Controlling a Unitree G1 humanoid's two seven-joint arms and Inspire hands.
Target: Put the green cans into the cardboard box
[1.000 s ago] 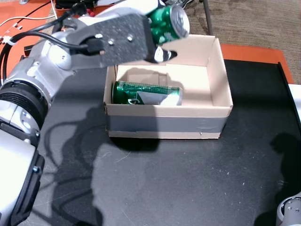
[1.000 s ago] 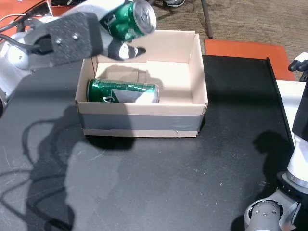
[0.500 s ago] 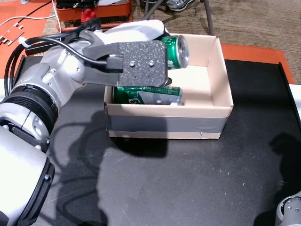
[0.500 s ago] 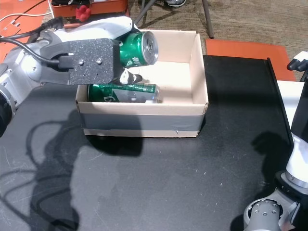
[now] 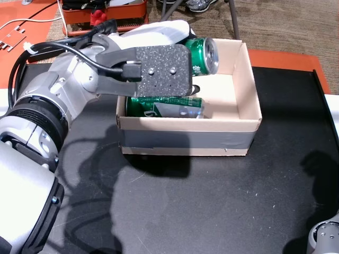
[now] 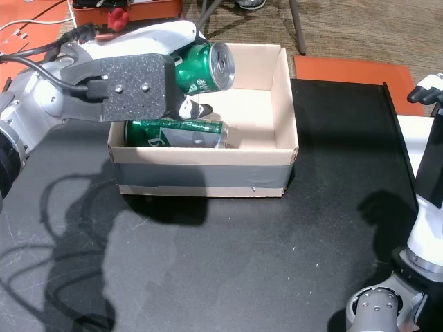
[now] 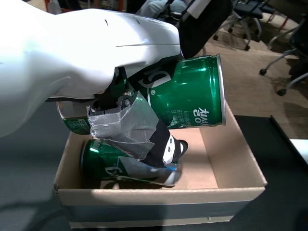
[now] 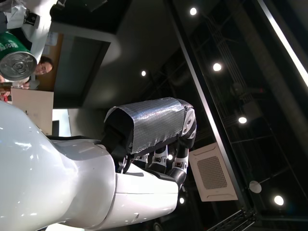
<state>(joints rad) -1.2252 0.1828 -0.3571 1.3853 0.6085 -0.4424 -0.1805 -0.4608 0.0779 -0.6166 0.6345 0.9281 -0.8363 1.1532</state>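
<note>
1. The left hand's fingers [image 7: 144,134] are wrapped around a green can [image 7: 190,94], holding it on its side with its long axis roughly level and its top toward the far right wall of the cardboard box [image 5: 241,84].
2. The left hand [image 5: 159,71] sits over the box's left half, so the held can hangs just above the open box.
3. Below it, a second green can [image 5: 159,106] lies on its side against the box's near wall, almost parallel with the held can.
4. My guess is a short drop behind that can finishes the placement.
5. The right hand [image 8: 159,139] is well away from the box, fingers curled on nothing.
6. The box rests on the black surface [image 5: 212,201].
</note>
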